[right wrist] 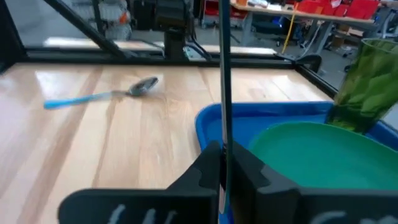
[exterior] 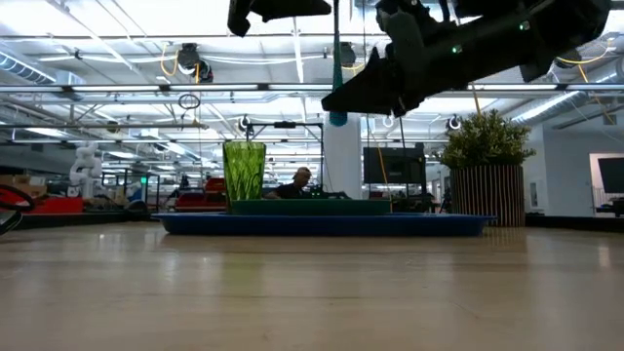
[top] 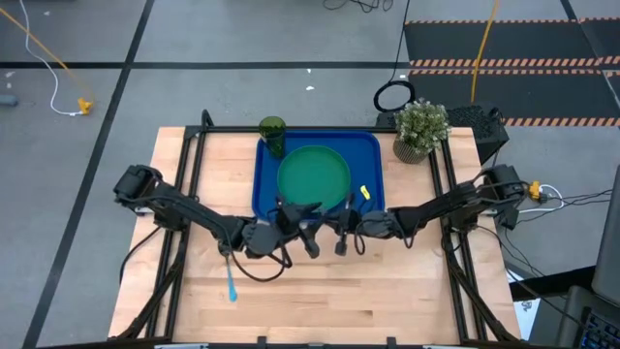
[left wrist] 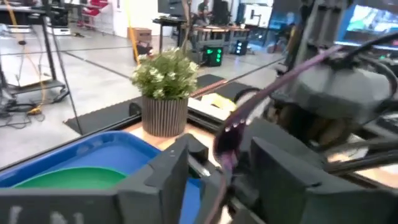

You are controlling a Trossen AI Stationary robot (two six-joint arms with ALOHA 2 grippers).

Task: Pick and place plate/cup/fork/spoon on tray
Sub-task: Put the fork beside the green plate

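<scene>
A potted plant (top: 421, 129) is seen on the table (top: 387, 291) just beside the tray's corner at 2 o'clock, apart from the arms. A small yellow object (top: 365, 193) is on the right gripper, at 4 o'clock of the plate (top: 313, 176). The plate is held inside the tray, filling most of it, and the cup (top: 272, 135) stands upright in the tray's corner at 11 o'clock, just beside the plate. The spoon (top: 231, 274) is left on the bare wood at 7 o'clock of the tray, well apart from it. The right gripper (right wrist: 222, 163) is closed on the fork (right wrist: 224, 74), which is held upright at the tray's 6 o'clock edge. The left gripper (top: 305, 225) is raised just beside it; its fingers are parted.
</scene>
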